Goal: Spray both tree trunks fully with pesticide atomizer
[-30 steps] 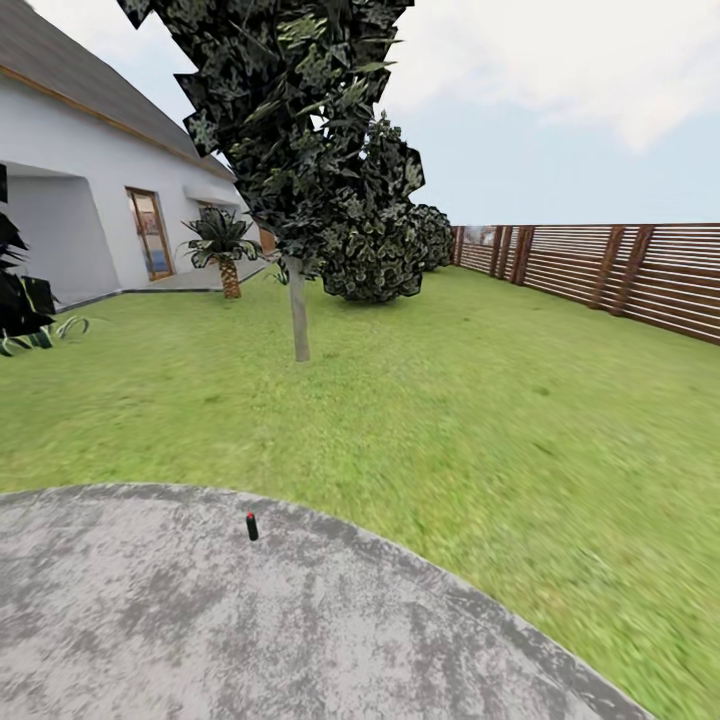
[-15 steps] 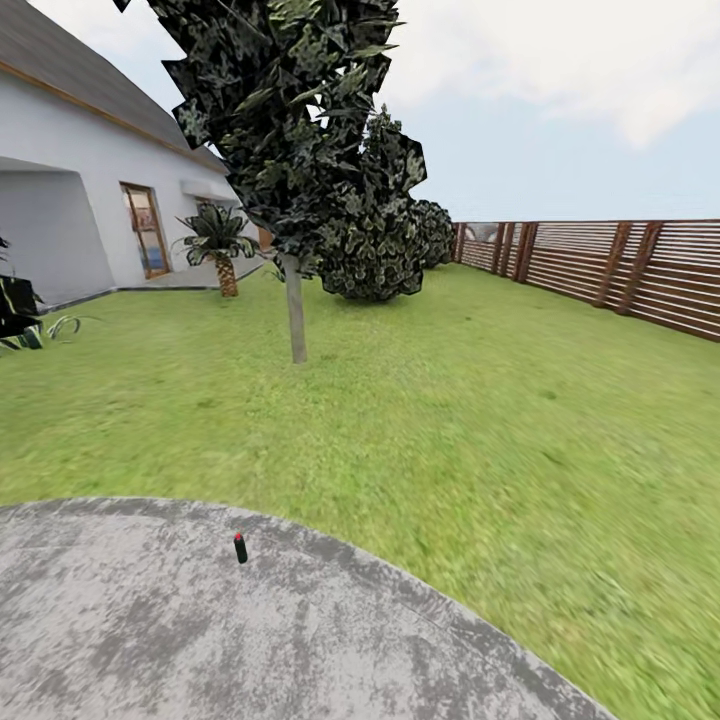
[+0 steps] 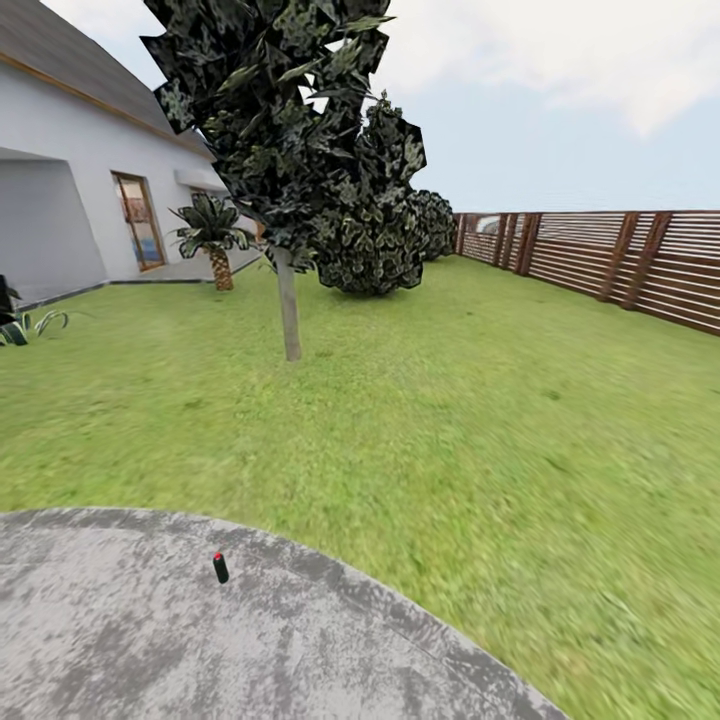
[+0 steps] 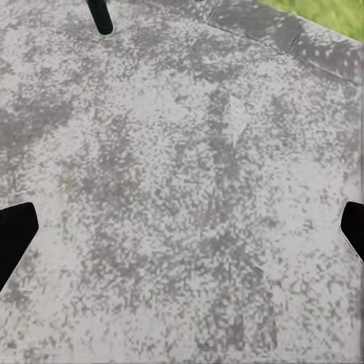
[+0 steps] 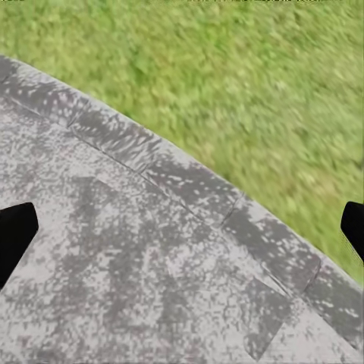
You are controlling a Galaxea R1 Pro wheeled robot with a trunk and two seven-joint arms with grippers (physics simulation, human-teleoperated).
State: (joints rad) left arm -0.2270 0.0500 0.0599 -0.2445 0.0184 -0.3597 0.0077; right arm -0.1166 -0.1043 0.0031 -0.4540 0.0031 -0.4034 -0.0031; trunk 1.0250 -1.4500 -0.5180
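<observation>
Pesticide atomizer [image 3: 220, 568] stands upright on the floor [image 3: 120, 640].

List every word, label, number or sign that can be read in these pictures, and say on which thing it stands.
None: no picture shows readable text.
The atomizer carries only a red dot on its cap, no legible label.
The house, its door and the fence bear no signs.
The paving has blotches only.
</observation>
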